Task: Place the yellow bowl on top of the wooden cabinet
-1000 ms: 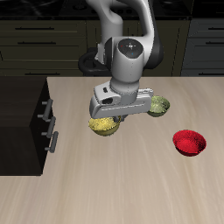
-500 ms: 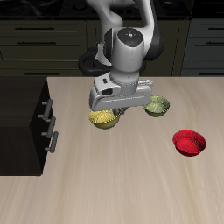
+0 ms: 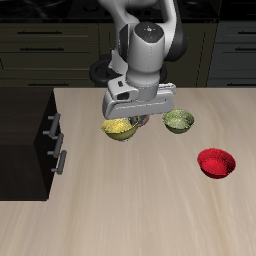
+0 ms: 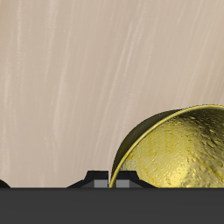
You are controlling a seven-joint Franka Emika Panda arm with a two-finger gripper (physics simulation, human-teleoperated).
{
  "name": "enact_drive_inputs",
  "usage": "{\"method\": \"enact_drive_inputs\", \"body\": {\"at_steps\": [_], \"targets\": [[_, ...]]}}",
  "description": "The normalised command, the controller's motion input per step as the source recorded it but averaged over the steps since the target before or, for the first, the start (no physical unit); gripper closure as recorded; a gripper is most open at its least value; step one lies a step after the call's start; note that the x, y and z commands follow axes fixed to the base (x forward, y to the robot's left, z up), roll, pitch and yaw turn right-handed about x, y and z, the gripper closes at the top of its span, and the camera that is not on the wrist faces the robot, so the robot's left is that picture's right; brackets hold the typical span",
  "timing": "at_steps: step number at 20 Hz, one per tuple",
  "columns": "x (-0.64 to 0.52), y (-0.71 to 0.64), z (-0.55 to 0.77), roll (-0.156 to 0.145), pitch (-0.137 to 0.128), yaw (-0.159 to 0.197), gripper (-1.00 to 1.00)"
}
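My gripper (image 3: 133, 120) is shut on the rim of the shiny yellow bowl (image 3: 118, 128) and holds it a little above the table, near the middle. In the wrist view the yellow bowl (image 4: 179, 153) hangs close under the gripper (image 4: 111, 180), with bare tabletop beneath it. The wooden cabinet (image 3: 25, 130), dark with three grey-handled drawer fronts, stands at the table's side, apart from the bowl and about level with it.
A duller olive-green bowl (image 3: 179, 121) sits on the table just beside the gripper, on the side away from the cabinet. A red bowl (image 3: 215, 162) lies nearer the table's front edge. Dark kitchen cabinets run behind the table.
The gripper has risen with the yellow bowl in it, lifting it off the table. The olive-green and red bowls have not moved.
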Motion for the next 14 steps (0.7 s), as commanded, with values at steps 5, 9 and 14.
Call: {"method": "enact_drive_inputs", "body": {"at_steps": [5, 9, 14], "targets": [[-0.12, 0.04, 0.21, 0.012, -0.031, 0.001, 1.0], [-0.04, 0.0, 0.18, 0.0, -0.023, -0.014, 1.0], [-0.05, 0.03, 0.06, 0.005, 0.021, -0.003, 1.0]]}}
